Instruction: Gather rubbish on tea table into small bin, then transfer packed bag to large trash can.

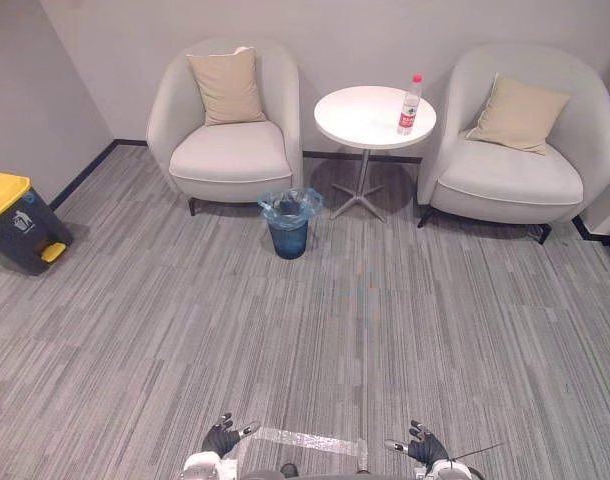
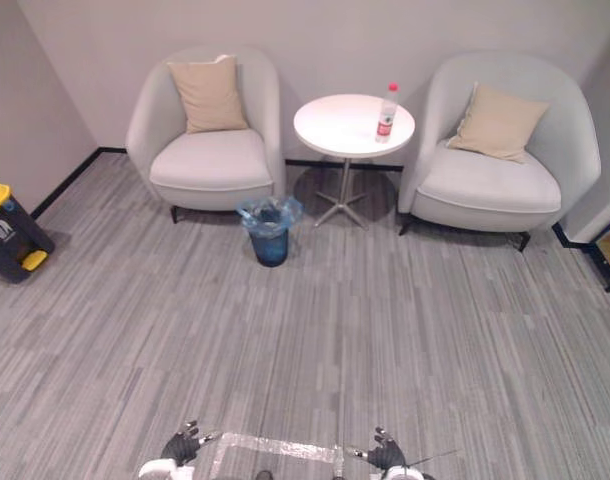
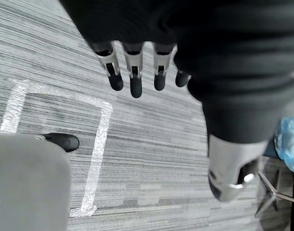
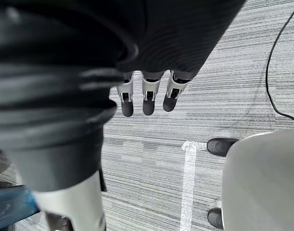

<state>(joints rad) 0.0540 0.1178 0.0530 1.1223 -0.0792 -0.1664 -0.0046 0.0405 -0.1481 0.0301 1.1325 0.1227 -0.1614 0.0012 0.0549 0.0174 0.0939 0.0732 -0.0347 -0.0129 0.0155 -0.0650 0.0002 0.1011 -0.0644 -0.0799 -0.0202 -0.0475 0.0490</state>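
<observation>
Bottle (image 1: 410, 104) upright near right edge of round white table (image 1: 360, 118); blue-bagged small bin (image 1: 289, 222) on carpet (image 1: 385, 330) just before it; yellow-lidded large trash can (image 1: 15, 222) far left. Low over carpet, left hand (image 1: 221, 438) and right hand (image 1: 422, 444), fingers (image 3: 135, 74) straight, empty.

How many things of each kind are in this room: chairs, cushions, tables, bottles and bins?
Light grey upholstered armchairs: 2
Beige square cushions: 2
Round white pedestal table: 1
Clear plastic bottle with red cap: 1
Small blue bin with blue plastic bag: 1
Large dark grey trash can with yellow lid: 1
Total: 8
</observation>
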